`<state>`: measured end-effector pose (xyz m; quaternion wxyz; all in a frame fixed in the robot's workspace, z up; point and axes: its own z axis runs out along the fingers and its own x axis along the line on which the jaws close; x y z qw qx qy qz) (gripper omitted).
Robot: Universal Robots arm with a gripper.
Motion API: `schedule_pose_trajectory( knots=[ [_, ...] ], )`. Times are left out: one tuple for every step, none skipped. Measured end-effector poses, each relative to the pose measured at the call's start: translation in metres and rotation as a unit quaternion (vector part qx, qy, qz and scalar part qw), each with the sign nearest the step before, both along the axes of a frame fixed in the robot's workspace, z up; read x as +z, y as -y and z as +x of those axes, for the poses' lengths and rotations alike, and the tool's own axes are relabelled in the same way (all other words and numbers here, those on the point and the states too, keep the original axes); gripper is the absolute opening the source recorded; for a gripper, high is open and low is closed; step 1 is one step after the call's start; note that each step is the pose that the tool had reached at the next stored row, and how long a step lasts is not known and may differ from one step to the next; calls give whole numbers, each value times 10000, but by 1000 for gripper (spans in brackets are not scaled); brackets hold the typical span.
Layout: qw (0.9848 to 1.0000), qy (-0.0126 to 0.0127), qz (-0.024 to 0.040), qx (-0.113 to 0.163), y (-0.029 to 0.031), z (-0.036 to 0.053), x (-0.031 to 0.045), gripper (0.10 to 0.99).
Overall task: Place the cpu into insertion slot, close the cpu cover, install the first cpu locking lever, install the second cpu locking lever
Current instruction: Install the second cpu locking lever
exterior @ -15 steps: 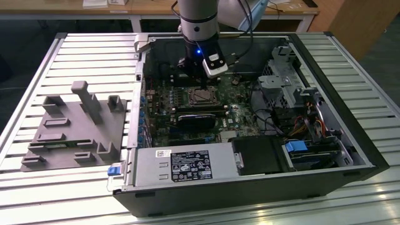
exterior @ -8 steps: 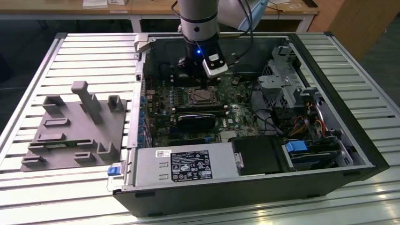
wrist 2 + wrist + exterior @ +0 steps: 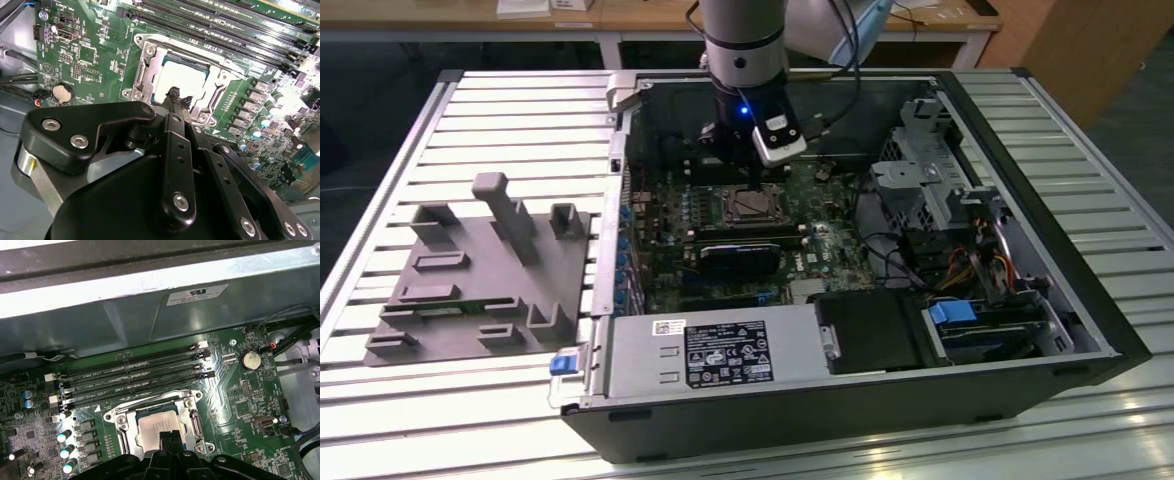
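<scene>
**Chip seated, cover down, fingers at the socket**

In the exterior view, a grey fixture lies at frame left on the bench. At centre, inside the open computer case, the gripper hangs over the insertion slot. In both wrist views the cpu sits under the cpu cover, the fingers pressed together at its edge.

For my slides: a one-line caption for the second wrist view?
Gripper poised at the edge of the cpu cover, closed over the seated cpu.

Memory slots and the case wall hem the cpu cover; above stays open.
</scene>
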<state>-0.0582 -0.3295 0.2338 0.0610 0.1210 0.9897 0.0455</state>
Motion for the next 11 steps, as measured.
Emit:
schedule_pose_trajectory(
  knots=[
    [10000, 0, 0, 0, 2, 0, 0, 102],
    [10000, 0, -1, 1, 7, 0, 1, 102],
    [10000, 0, -1, 1, 14, 0, 0, 102],
    [10000, 0, -3, 0, 23, 0, 0, 102],
    [10000, 0, -5, 0, 38, 0, 1, 102],
    [10000, 0, -6, 0, 57, 0, 1, 102],
    [10000, 0, -5, 0, 78, 0, 1, 102],
    [10000, 0, -7, 0, 102, 0, 2, 102],
    [10000, 0, -6, 0, 130, 0, 2, 102],
    [10000, 0, -5, 0, 158, 0, 1, 102],
    [10000, 0, -5, 0, 185, 0, 1, 102]
  ],
)
